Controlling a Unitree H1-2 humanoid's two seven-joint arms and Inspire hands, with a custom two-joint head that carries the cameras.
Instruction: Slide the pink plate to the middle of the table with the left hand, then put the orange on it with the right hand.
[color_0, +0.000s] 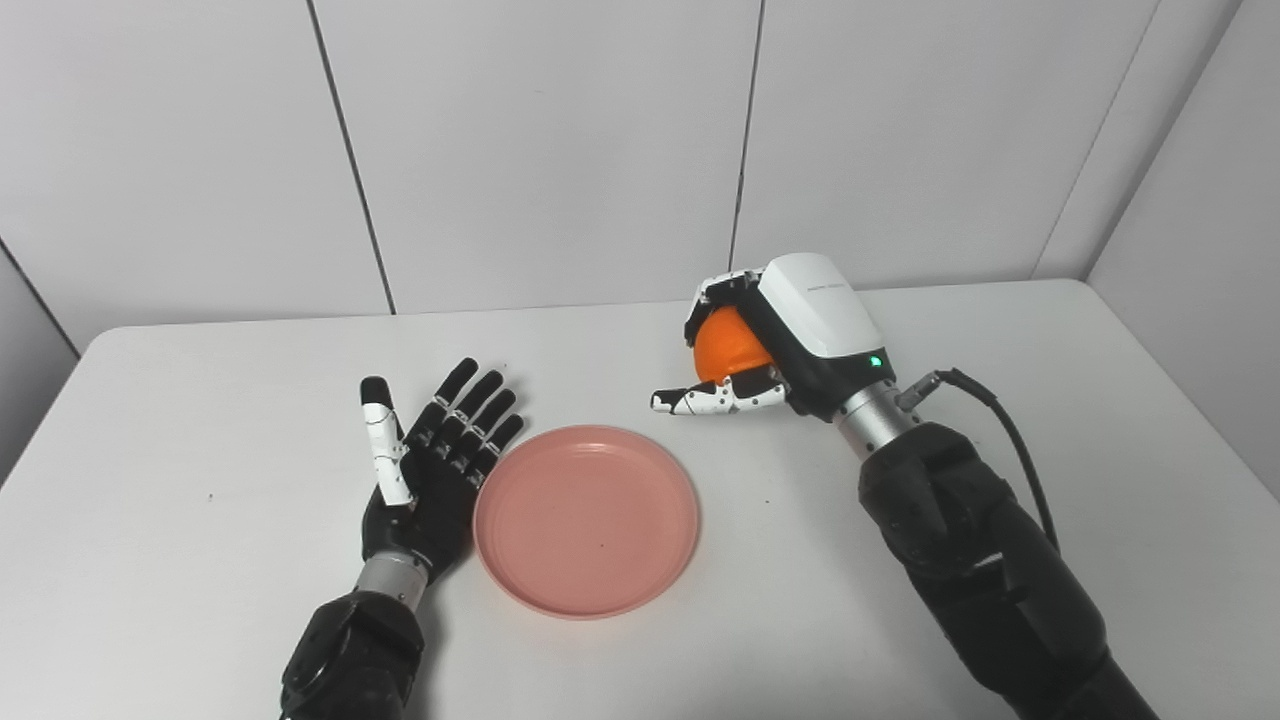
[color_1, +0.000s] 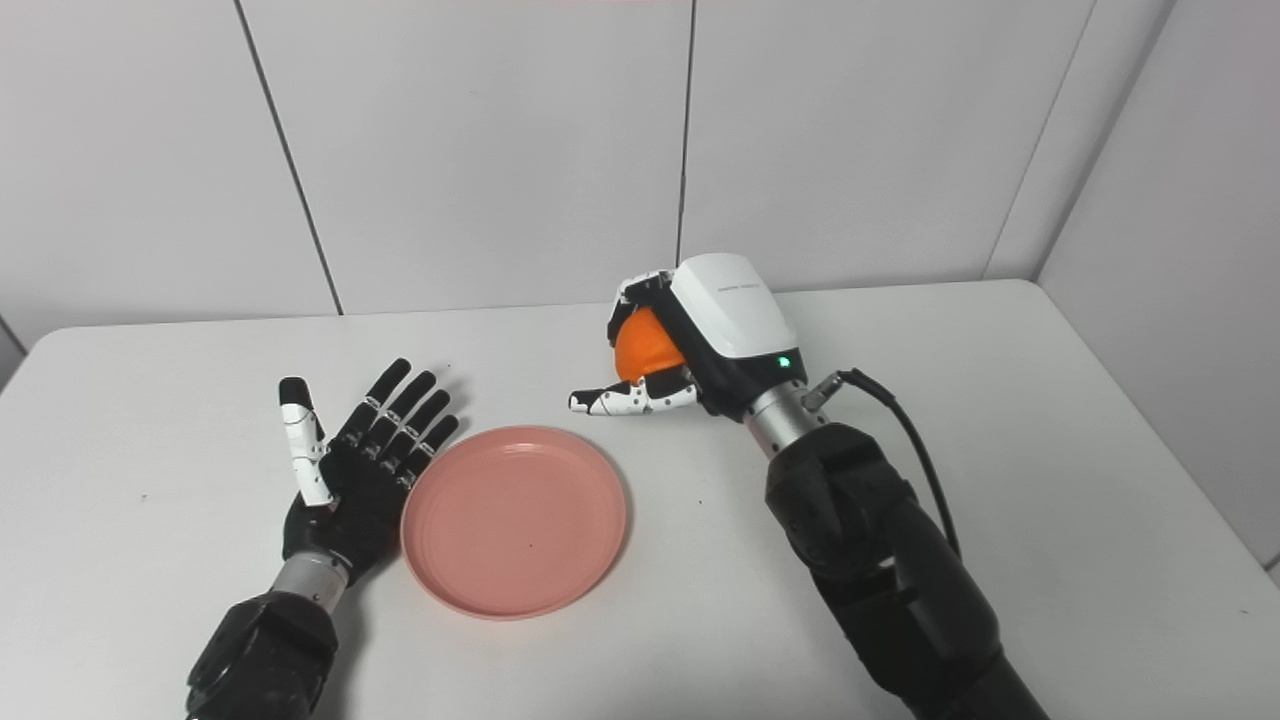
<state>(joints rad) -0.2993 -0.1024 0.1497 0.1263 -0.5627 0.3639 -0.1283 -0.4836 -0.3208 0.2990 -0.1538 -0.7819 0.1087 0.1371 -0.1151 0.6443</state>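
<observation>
Count: one pink plate (color_0: 586, 520), one orange (color_0: 728, 345), two hands, one table (color_0: 1000, 330).
Pink plate: flat on the table, lower centre of frame, nothing on it.
Left hand (color_0: 430, 470): lower left, palm up, fingers spread and straight, holding nothing; its edge lies right against the plate's left rim, contact not certain.
Right hand (color_0: 770, 340): centre right, above and right of the plate, clenched around the orange, thumb sticking out toward the left.
Orange: inside the right hand's grasp, only partly visible between fingers and palm, apart from the plate.
Background: plain white wall panels across the top.
</observation>
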